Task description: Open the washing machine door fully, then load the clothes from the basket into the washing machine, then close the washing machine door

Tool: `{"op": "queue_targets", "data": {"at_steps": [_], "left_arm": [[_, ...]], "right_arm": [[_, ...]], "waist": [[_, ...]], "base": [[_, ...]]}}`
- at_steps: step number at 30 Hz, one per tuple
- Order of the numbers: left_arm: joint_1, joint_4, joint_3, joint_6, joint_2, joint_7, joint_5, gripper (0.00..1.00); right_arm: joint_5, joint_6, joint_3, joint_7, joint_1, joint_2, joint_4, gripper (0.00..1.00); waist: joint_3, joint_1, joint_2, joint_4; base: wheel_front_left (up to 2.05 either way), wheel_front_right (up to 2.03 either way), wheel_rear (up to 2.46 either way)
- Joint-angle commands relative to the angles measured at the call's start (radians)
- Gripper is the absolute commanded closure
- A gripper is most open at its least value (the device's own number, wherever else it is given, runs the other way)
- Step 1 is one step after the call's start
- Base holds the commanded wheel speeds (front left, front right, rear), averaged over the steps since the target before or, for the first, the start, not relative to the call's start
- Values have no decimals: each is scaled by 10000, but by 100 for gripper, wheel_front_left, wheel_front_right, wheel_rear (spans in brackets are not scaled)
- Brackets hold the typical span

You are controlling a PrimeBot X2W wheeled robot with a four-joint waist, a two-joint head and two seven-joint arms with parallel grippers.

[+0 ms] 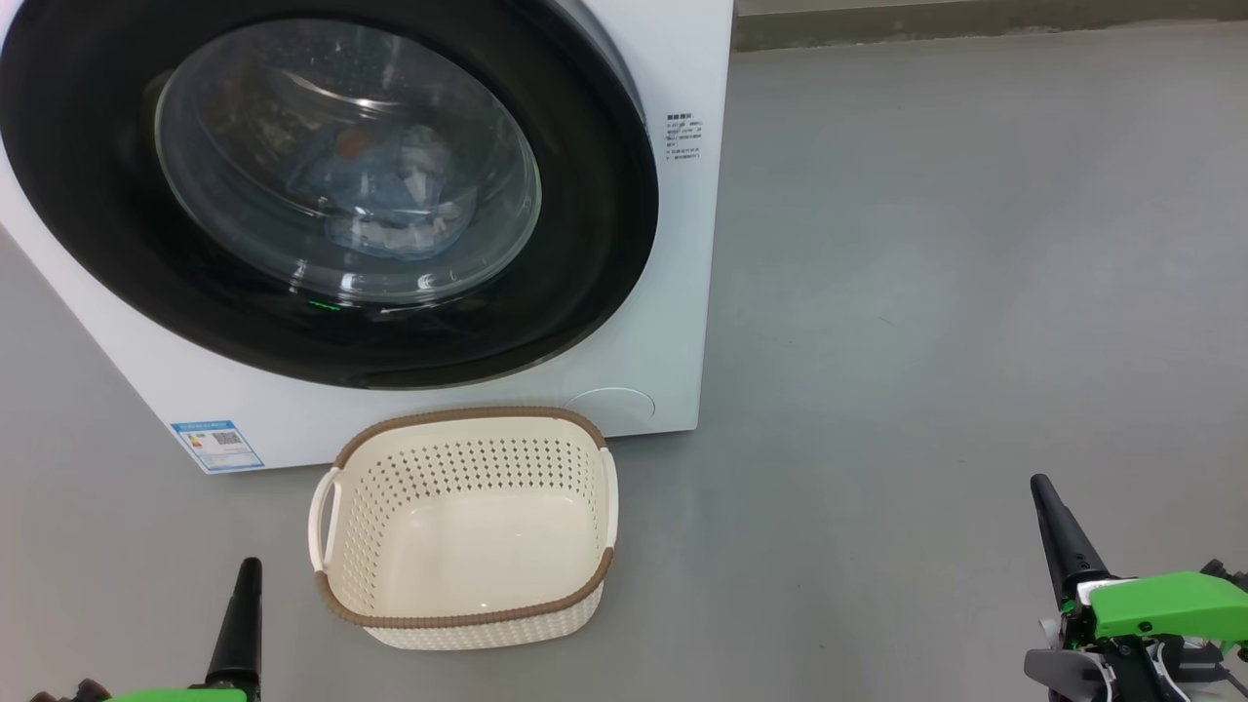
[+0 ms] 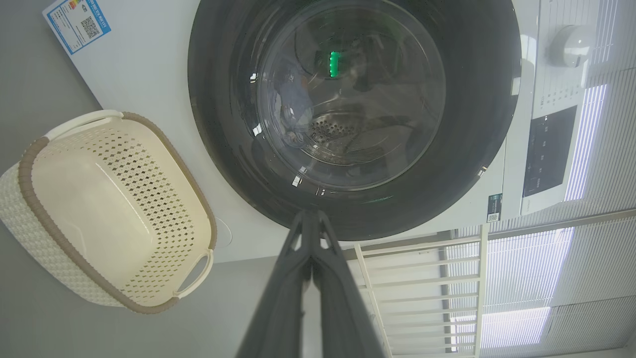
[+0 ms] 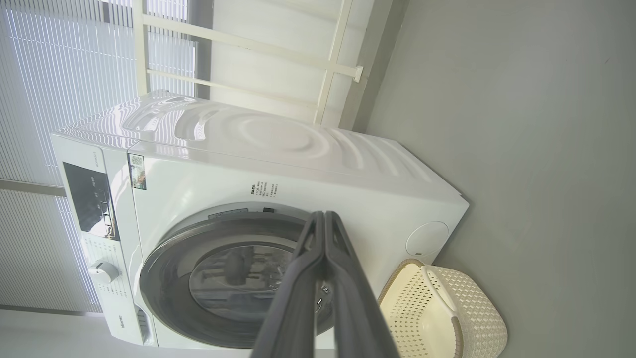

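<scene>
Grey floor point(image 1: 926, 292) bears washing machine point(image 1: 682, 292) and basket point(image 1: 468, 618) (blinds point(image 3: 49, 74) behind); left hand point(image 2: 310, 217), right hand point(image 3: 324, 217) clenched empty.

Grey floor point(image 1: 926, 292) spread wide, a darker skirting point(image 1: 975, 24) edging it at one o'clock in the head view. At five o'clock in the left wrist view, a white rail point(image 2: 484, 288) stood before blinds point(image 2: 526, 268).

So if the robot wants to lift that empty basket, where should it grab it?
Probably the white loop handle on the basket's left side, coming from above with the left gripper, which is nearest. The basket stands upright, so that handle sticks out with a gap for a finger. The gripper is shut, so it must open first.
</scene>
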Motion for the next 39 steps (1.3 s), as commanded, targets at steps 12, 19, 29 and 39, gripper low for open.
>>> {"op": "queue_targets", "data": {"at_steps": [12,19,29,39], "left_arm": [[-602,-365,420,61,-90,402,-1232,100],[-668,-388,488,79,-184,601,-1841,100],[-668,-388,488,79,-184,601,-1841,100],[-668,-388,488,79,-184,601,-1841,100]], "right_arm": [[1275,4,-30,386,-459,-8,-412,100],[1928,4,-117,578,-475,28,-468,100],[1932,4,-112,574,-474,25,-468,100],[1936,4,-108,570,-474,21,-469,100]], "waist": [[-65,0,0,49],[-101,0,0,76],[-101,0,0,76],[-101,0,0,76]], "base": [[0,0,0],[0,0,0],[0,0,0],[0,0,0]]}}
